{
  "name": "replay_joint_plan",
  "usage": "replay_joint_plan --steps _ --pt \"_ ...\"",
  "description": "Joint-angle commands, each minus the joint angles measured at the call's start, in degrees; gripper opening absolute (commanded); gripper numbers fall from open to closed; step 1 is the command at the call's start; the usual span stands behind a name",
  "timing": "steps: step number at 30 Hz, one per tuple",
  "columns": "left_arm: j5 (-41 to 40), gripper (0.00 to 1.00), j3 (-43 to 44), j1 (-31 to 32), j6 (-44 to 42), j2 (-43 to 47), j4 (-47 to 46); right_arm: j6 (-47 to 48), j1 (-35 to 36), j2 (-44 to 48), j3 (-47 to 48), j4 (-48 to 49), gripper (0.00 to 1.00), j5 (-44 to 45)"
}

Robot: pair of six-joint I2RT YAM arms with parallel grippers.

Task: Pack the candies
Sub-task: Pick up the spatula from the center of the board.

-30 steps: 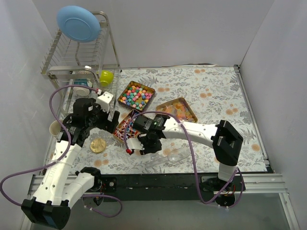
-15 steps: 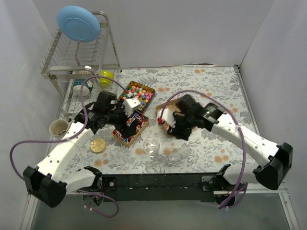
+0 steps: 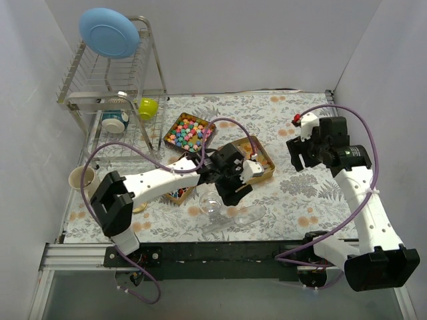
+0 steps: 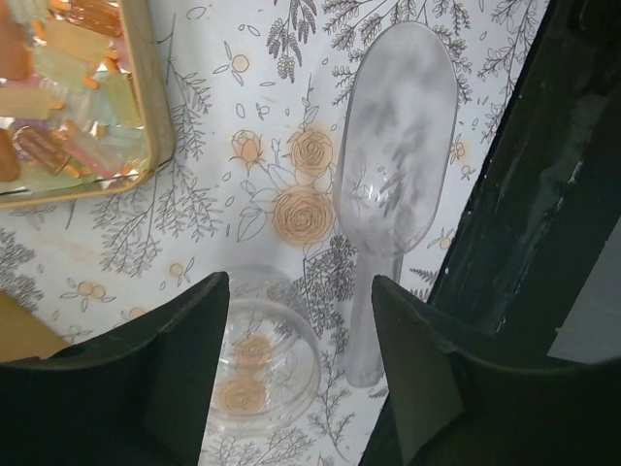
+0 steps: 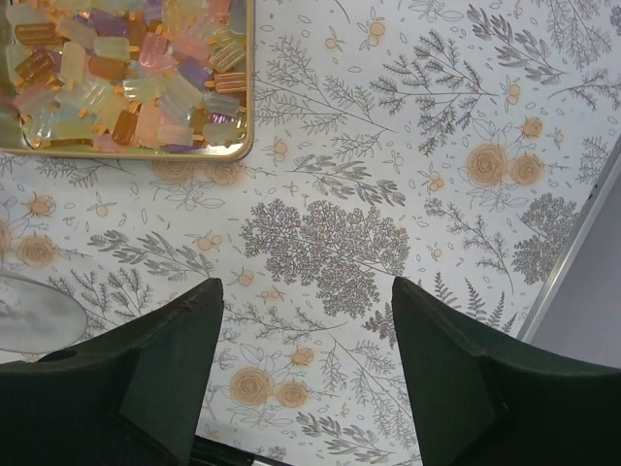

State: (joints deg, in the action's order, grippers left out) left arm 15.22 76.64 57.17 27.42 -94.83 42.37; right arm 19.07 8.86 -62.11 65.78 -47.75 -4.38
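Observation:
The candies lie in three gold trays: bright multicoloured lumps (image 3: pixel 189 130), translucent gummies (image 3: pixel 259 159) (image 4: pixel 68 97) (image 5: pixel 126 78), and red/blue/white wrapped pieces (image 3: pixel 175 189), mostly hidden under my left arm. My left gripper (image 3: pixel 233 187) (image 4: pixel 297 311) hangs open over the table's middle. A clear empty jar (image 3: pixel 209 202) (image 4: pixel 257 364) stands below it by the left finger, and nothing is gripped. A clear plastic scoop (image 3: pixel 244 215) (image 4: pixel 396 175) lies beside the jar. My right gripper (image 3: pixel 298 159) (image 5: pixel 306 311) is open and empty over bare flowered cloth at the right.
A dish rack (image 3: pixel 100 87) at the back left holds a blue plate (image 3: pixel 109 32), a green cup (image 3: pixel 147 107) and a bowl (image 3: pixel 115 121). A beige mug (image 3: pixel 81 177) stands at the left edge. The table's black front rail (image 4: pixel 543 194) runs close to the scoop.
My left arm swung from the left side across to the middle, over the jar. My right arm left the jar area, moved to the far right, and its jaws opened.

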Motion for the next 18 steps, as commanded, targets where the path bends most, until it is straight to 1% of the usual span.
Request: replay_joint_plan --steps 1,5,8,10,12,13,15,18 --pt "-2.7 0.57 3.2 2.7 6.3 -3.3 -4.1 -3.6 -3.1 4.2 -2.1 0.4 0.78 -2.9" --pt "-2.9 0.56 4.5 4.3 8.3 -7.3 -4.3 -4.0 -5.2 6.6 -4.1 -0.1 0.78 -4.7" --pt "-2.4 0.52 4.8 4.9 8.4 -9.5 -5.1 -4.2 -6.2 8.0 -4.5 -0.2 0.78 -5.7" --pt "-2.2 0.46 5.8 5.1 8.6 -11.4 -5.0 -4.1 -6.5 8.6 -5.5 -0.2 0.78 -6.1" --pt "-2.0 0.43 6.3 5.4 8.6 -12.6 -4.9 -4.0 -6.7 9.2 -6.4 -0.2 0.78 -6.6" --pt "-1.9 0.39 6.9 5.7 8.8 -13.2 -4.3 -3.9 -6.8 9.5 -6.8 -0.2 0.78 -6.9" --pt "-1.7 0.35 6.9 5.9 9.2 -14.4 -4.3 -3.8 -6.8 9.7 -7.1 0.2 0.78 -7.2" --pt "-1.9 0.26 6.5 6.6 9.2 -15.1 -4.5 -3.6 -6.8 9.9 -7.5 0.4 0.78 -7.4"
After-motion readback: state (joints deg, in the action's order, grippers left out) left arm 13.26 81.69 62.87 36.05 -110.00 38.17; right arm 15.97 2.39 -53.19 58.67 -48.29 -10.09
